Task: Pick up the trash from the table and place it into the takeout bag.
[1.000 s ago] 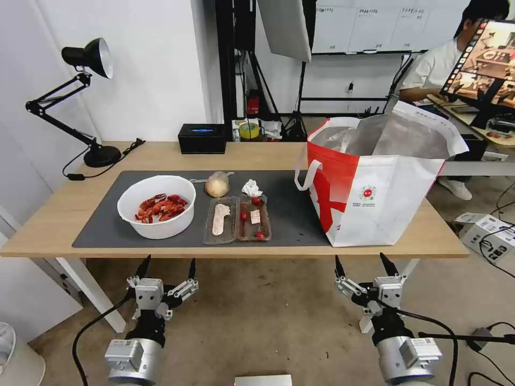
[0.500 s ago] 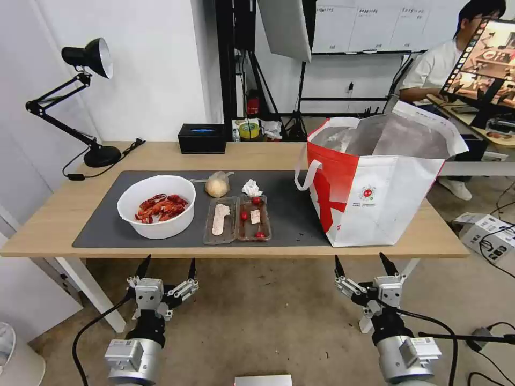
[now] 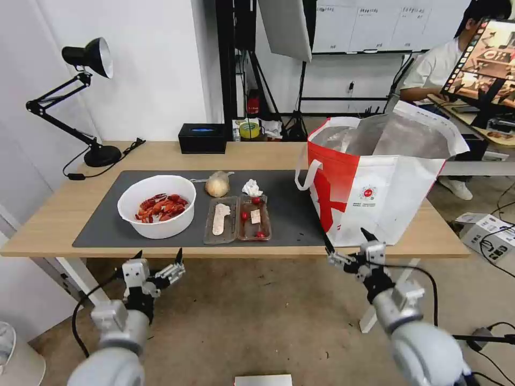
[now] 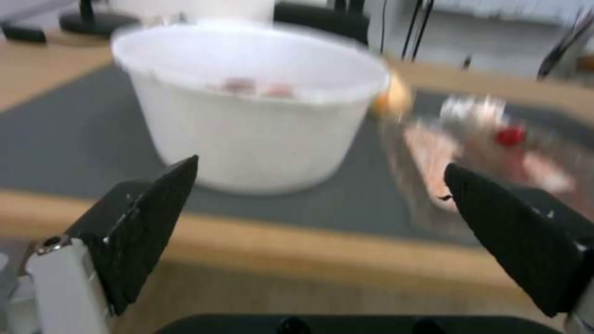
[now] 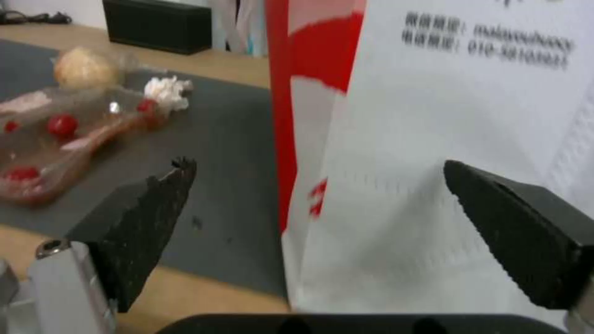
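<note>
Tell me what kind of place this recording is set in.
Probably a lab or studio set up as a dining spot: a softbox on stands behind the table, a monitor, cables on the floor.

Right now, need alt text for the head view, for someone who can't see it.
Two open grippers, left and right, hang just in front of a light-wood table, holding nothing. On its grey mat sit a white bowl of crayfish shells, a clear tray with cherry tomatoes, a bagged bun and a crumpled tissue; an open takeout bag stands at the right.
</note>
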Controlling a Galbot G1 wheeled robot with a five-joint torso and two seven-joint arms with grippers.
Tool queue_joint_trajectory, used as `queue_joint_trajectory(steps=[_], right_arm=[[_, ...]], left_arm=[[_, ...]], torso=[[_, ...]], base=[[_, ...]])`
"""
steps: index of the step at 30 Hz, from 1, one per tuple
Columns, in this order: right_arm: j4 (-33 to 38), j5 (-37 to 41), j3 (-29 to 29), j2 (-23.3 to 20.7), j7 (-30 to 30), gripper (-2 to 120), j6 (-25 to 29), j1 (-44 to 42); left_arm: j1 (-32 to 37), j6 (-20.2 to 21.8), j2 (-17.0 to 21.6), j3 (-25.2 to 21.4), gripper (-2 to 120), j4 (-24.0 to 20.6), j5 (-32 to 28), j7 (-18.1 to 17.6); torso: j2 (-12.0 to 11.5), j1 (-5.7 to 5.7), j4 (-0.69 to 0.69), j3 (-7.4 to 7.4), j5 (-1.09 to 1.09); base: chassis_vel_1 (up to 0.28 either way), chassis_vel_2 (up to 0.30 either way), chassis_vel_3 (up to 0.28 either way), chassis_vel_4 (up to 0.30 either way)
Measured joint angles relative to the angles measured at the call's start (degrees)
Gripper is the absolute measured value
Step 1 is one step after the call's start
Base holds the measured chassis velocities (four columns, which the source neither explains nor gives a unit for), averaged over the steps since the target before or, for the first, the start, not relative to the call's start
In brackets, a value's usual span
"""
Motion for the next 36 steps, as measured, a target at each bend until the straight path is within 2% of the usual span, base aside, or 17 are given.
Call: queue_joint_trajectory(steps=[9,36], right_arm=[[-0.97,0.41,-1.79,0.41,-0.01,100,1.41,1.27],[-1.96,-0.1,-3.75,1.95,-0.06,100,2.99,1.65]], left_arm=[[0.03,-1.77,-0.03,-0.14,100,0.16,-0.83,0.15],[-0.06,-2.16,-1.09,0.79,100,0.46,-0.9,0.43]], torso=[[0.0,0.0,-0.01,0.0,0.0],[0.01,-0.01,-0.01,-0.01,0.0]], base=[[0.0,0.0,0.0,0.0],[0.0,0.0,0.0,0.0]])
